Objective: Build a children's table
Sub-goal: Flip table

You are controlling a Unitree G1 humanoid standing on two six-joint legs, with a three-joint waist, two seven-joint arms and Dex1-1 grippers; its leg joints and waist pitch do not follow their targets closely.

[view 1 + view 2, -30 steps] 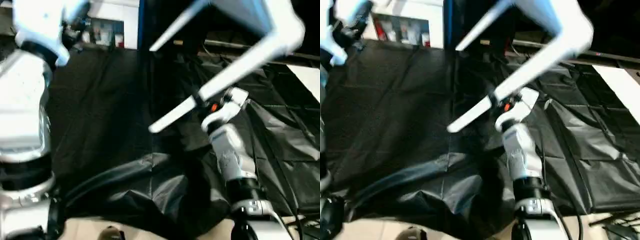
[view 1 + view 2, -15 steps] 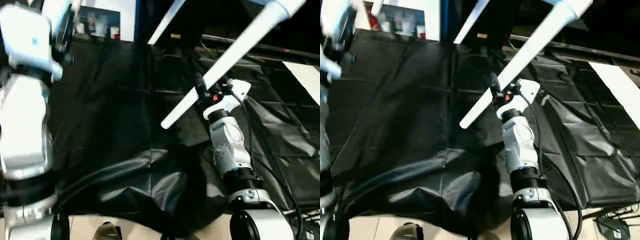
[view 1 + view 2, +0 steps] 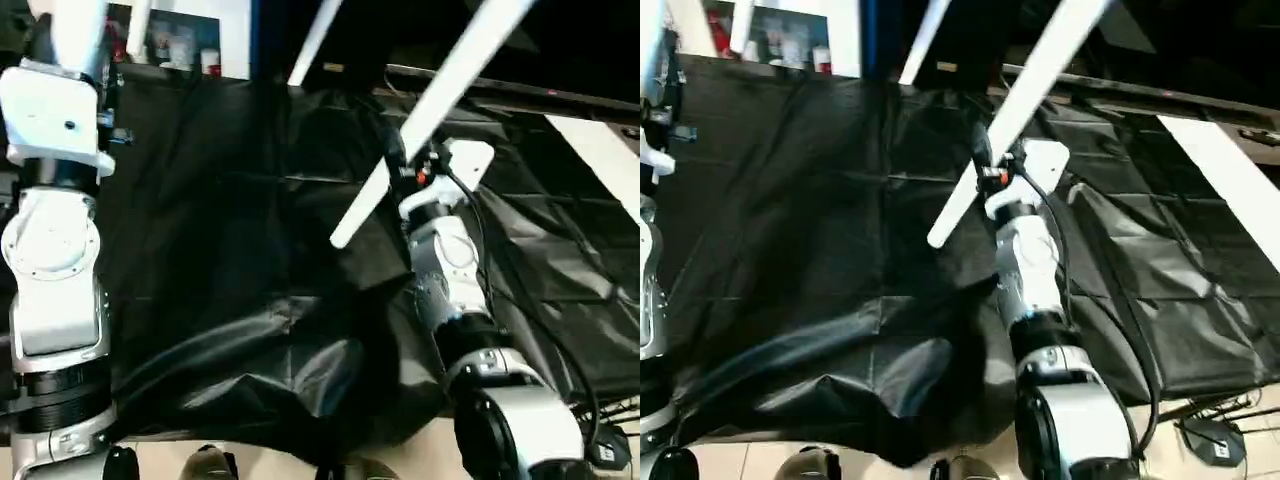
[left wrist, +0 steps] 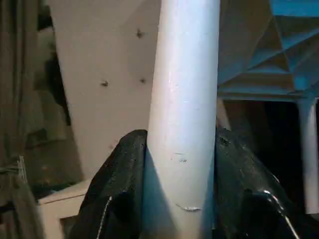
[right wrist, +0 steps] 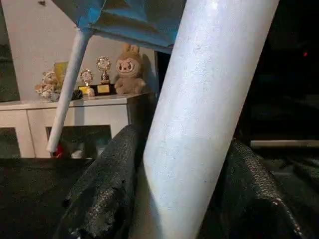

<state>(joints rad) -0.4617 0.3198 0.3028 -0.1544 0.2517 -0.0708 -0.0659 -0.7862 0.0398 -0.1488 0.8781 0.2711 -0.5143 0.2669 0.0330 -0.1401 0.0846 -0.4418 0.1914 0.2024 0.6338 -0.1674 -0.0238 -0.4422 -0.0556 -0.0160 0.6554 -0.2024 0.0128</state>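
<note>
Children's table held aloft by two of its legs, both grippers clamped.

Right gripper [image 5: 174, 199] closed around a white leg [image 3: 440, 105], black fingers [image 5: 107, 189] pressing either side of the tube, free end of that leg slanting down toward the black sheet [image 3: 220, 230]. Left gripper [image 4: 179, 199] likewise gripping another leg [image 4: 184, 99], ribbed underside of the tabletop [image 4: 279, 55] just above. A third leg [image 5: 67, 89] hanging from the tabletop's corner, white cabinet [image 5: 65, 119] with figurines behind. Judged step: turning the assembled table over, legs apparently already seated. Next move likely calls for rotating both wrists together and lowering evenly onto the sheet. Right forearm [image 3: 450, 280] reaching up and forward, left forearm [image 3: 55, 250] raised near vertical.
</note>
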